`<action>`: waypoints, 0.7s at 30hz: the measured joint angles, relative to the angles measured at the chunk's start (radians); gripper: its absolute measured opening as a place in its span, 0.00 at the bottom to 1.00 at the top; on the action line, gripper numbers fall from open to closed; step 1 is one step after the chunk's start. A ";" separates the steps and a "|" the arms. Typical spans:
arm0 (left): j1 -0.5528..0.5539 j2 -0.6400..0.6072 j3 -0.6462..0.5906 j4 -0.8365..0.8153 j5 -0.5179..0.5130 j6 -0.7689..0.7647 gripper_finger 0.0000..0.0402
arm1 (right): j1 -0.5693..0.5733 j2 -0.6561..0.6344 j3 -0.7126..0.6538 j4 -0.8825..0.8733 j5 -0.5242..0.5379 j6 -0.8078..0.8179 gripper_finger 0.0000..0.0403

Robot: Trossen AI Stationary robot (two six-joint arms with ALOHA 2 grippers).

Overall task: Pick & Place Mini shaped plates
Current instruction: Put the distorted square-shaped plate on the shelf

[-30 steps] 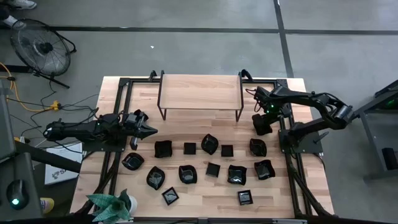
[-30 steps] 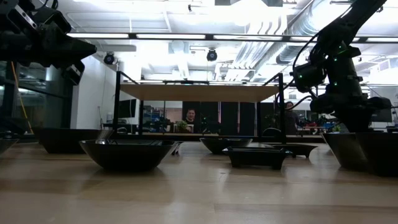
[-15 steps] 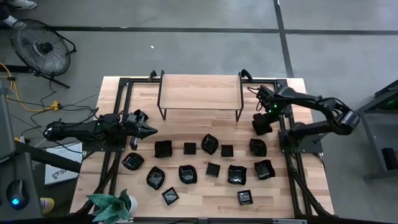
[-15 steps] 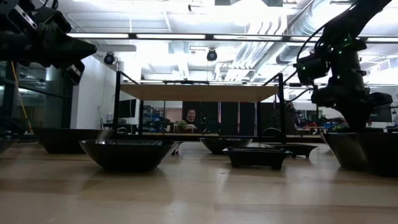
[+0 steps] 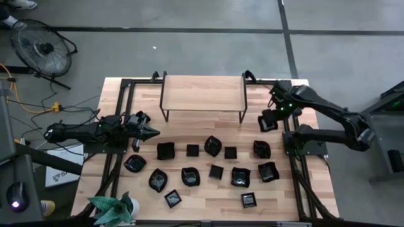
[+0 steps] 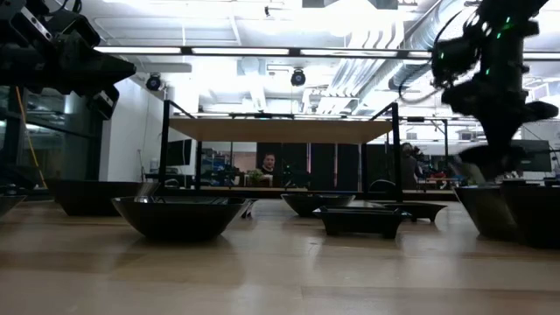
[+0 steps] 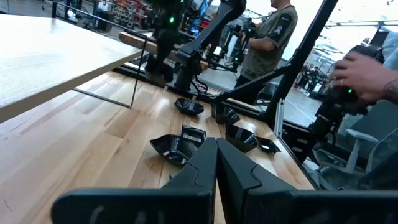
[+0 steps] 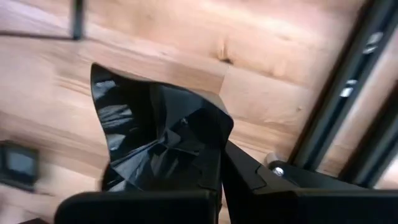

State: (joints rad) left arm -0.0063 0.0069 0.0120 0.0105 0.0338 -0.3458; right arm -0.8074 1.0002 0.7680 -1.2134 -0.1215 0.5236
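Now lifted clear of the table (image 5: 208,129) on the right side, beside the wooden shelf (image 5: 203,93); right gripper (image 5: 268,121) clamped on one mini shaped plate (image 8: 155,134), risen since a second ago; probably bound for placement; left gripper (image 5: 151,132) shut, empty, waiting left; other plates (image 5: 208,165) untouched.

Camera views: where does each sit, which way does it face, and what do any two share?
High: overhead, straight down on table, both arms, plates.
Low: table height, level across plates toward shelf; arms enter from above.
Left wrist: past shut left hand along the table.
Right wrist: down past right hand shut on a plate.
Shared: high and right wrist both show that held plate.
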 joint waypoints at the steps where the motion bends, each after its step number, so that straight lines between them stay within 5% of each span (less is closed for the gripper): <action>1: 0.000 0.000 0.000 0.000 0.000 0.000 0.00 | -0.001 -0.013 0.025 -0.015 0.004 0.001 0.00; 11: 0.000 0.000 0.000 0.000 0.000 0.000 0.00 | -0.001 -0.030 0.358 -0.103 0.047 0.023 0.00; 21: 0.000 0.000 0.000 0.000 0.000 0.000 0.00 | -0.001 0.192 0.640 -0.097 0.002 -0.006 0.00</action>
State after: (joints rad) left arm -0.0064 0.0071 0.0120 0.0105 0.0338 -0.3458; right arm -0.8085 1.1920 1.4075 -1.3102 -0.1190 0.5172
